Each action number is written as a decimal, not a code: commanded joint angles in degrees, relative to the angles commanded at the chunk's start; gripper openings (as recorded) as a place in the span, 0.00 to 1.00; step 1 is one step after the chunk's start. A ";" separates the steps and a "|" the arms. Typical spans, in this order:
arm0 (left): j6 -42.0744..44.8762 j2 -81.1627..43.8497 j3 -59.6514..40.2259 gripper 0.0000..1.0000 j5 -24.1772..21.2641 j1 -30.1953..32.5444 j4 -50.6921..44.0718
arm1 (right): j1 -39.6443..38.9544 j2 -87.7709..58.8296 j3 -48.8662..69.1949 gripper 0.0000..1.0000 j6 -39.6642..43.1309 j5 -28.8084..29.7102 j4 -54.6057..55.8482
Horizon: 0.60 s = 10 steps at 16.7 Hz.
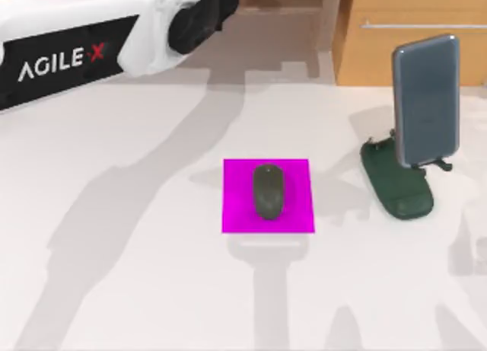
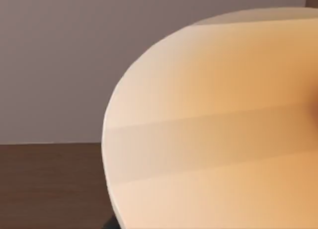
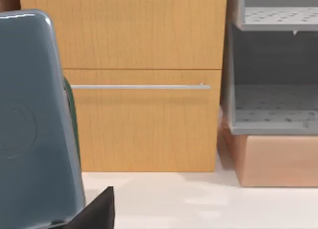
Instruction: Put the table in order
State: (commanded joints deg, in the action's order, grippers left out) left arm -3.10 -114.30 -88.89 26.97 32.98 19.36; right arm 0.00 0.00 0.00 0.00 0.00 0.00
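Across the whole top view runs the white tabletop [image 1: 114, 252], crossed by grey arm shadows. At the far edge, right side, stands a tan wooden cabinet [image 1: 411, 31] with a drawer and a thin metal handle [image 3: 140, 87]; the right wrist view shows grey shelving [image 3: 273, 65] just beside it. My left arm [image 1: 84, 46], marked AgileX, reaches in from the upper left toward the far edge; I cannot tell how its tool stands. Its wrist view takes in a pale tan rounded surface at close range. Near centre lies a magenta pad [image 1: 293, 214] with a dark mouse [image 1: 268, 191] on it. Right of that, a grey-blue phone [image 1: 426, 100] stands upright in a dark green stand [image 1: 399, 191].
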 joint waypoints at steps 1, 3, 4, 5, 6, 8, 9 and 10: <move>0.02 -1.23 -2.03 0.00 -0.88 -2.58 -1.14 | 0.00 0.00 0.00 1.00 0.00 0.00 0.00; -0.02 -3.46 -5.08 0.00 -2.81 -6.17 -2.92 | 0.00 0.00 0.00 1.00 0.00 0.00 0.00; -0.05 -4.26 -5.79 0.00 -3.60 -7.11 -3.49 | 0.00 0.00 0.00 1.00 0.00 0.00 0.00; -0.07 -4.53 -5.97 0.00 -3.92 -7.42 -3.66 | 0.00 0.00 0.00 1.00 0.00 0.00 0.00; -0.07 -4.53 -5.97 0.00 -3.92 -7.42 -3.66 | 0.00 0.00 0.00 1.00 0.00 0.00 0.00; -0.07 -4.53 -5.97 0.00 -3.92 -7.42 -3.66 | 0.00 0.00 0.00 1.00 0.00 0.00 0.00; -0.07 -4.53 -5.97 0.00 -3.92 -7.42 -3.66 | 0.00 0.00 0.00 1.00 0.00 0.00 0.00; -0.07 -4.53 -5.97 0.08 -3.92 -7.42 -3.66 | 0.00 0.00 0.00 1.00 0.00 0.00 0.00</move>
State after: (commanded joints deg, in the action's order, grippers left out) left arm -3.17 -118.83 -94.86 23.05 25.57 15.70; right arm 0.00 0.00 0.00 0.00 0.00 0.00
